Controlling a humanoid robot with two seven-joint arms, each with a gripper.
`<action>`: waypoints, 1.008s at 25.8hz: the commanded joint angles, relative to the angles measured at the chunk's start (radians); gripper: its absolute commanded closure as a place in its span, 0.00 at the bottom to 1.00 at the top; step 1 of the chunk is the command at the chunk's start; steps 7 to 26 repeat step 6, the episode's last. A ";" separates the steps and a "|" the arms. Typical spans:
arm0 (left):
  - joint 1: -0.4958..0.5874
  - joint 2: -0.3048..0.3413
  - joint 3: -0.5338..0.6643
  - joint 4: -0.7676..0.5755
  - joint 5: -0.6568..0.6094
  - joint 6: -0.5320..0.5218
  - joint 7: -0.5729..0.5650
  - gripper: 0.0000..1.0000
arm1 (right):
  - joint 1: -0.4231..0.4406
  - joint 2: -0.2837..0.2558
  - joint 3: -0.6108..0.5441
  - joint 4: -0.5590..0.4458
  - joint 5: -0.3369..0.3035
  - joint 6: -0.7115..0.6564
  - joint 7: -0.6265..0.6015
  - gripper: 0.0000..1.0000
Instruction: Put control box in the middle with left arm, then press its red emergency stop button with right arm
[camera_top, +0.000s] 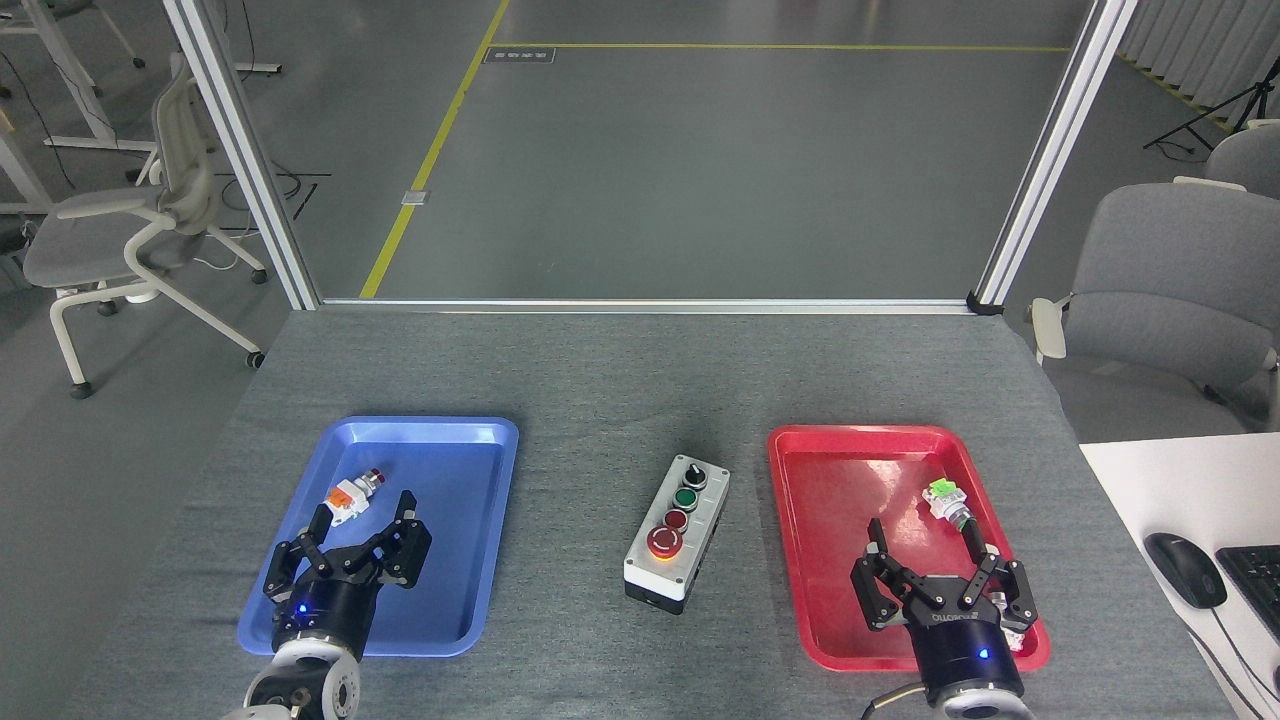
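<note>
The control box (676, 530), light grey on a black base, lies on the bare grey cloth of the middle (590, 500) between the two trays. Its row runs from a black knob at the far end to the red emergency stop button (664, 541) at the near end. My left gripper (362, 510) hovers open over the blue tray (470, 440), empty, well left of the box. My right gripper (932, 541) stands open and empty over the red tray (830, 445), to the right of the box.
A small orange-white switch (351, 492) lies in the blue tray. A green-capped switch (948, 502) lies in the red tray, and another part is half hidden behind my right gripper. A white desk with a mouse (1184, 568) borders the right edge.
</note>
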 joint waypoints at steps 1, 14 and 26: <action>0.000 0.000 0.000 0.000 0.000 0.000 0.000 0.01 | 0.000 0.006 -0.001 0.002 -0.007 0.000 -0.001 0.01; 0.000 0.000 0.000 0.000 0.000 0.000 0.000 0.01 | 0.000 0.008 -0.002 0.012 -0.007 0.002 -0.001 0.01; 0.000 0.000 0.000 0.000 0.000 0.000 0.000 0.01 | 0.000 0.008 -0.002 0.012 -0.007 0.002 -0.001 0.01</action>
